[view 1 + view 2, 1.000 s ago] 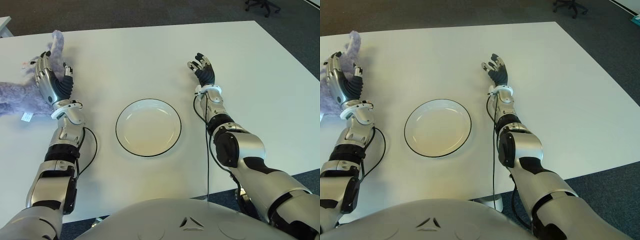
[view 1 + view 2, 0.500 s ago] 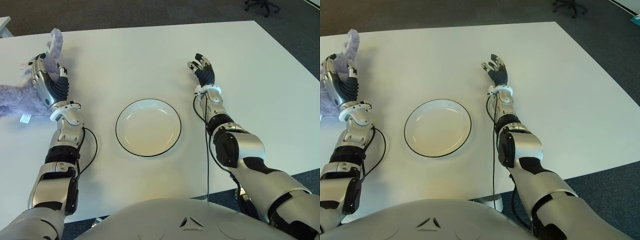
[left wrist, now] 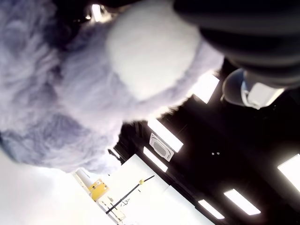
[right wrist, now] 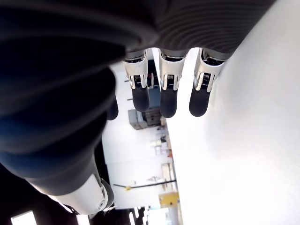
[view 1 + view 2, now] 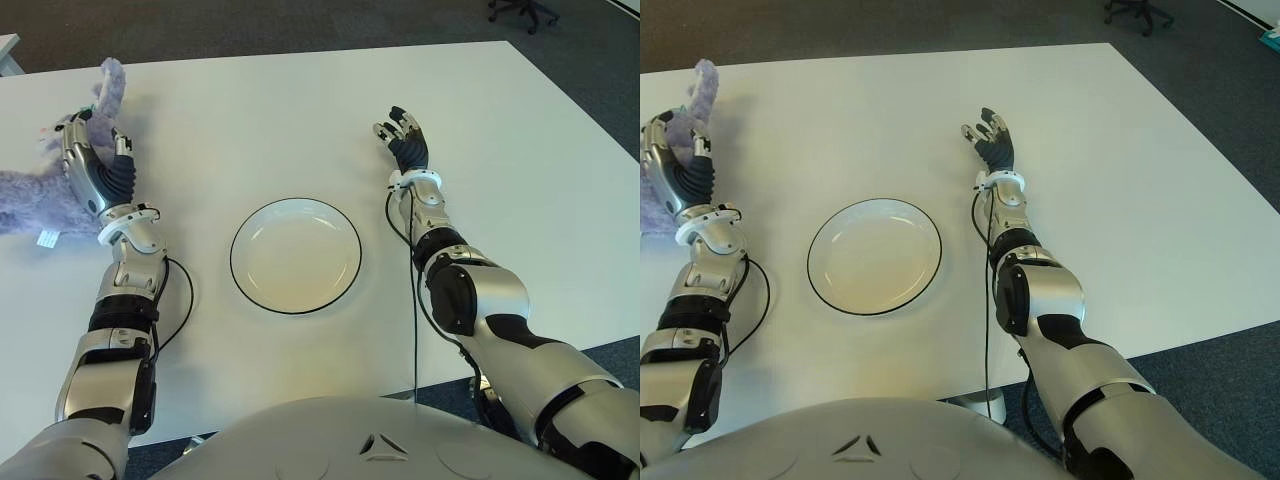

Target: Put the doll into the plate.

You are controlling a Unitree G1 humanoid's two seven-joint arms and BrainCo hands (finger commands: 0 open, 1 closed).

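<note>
Grasp step, early: the left hand (image 5: 92,165) is up against the purple doll (image 5: 40,195) at the far-left side of the white table (image 5: 260,110), palm turned toward the plush. From the head cams the fingers look part-curled at the doll's upper body, w/ one long ear (image 5: 110,82) poking up behind them. Left wrist cam is filled w/ fur right at the palm, so contact looks real, but a closed grip? Can't tell from these views. Doll lies on the table, not lifted, well apart from the plate (image 5: 296,255).

Right hand (image 5: 403,137) shows beyond the plate's right side, fingers loosely spread, holding nothing; wrist cam confirms bare fingertips, nothing between them.

Next, as I read it: fingers need to wrap the soft body properly, then lift and carry rightward to the plate, which sits bare in front of the torso. Plush is floppy, so limbs may drag or hang over the rim.

Obstacles: none on the path btwn doll and plate. A small white tag (image 5: 47,238) sits at the doll's near edge. An office chair (image 5: 524,10) stands on the floor past the table's far corner, irrelevant.
</note>
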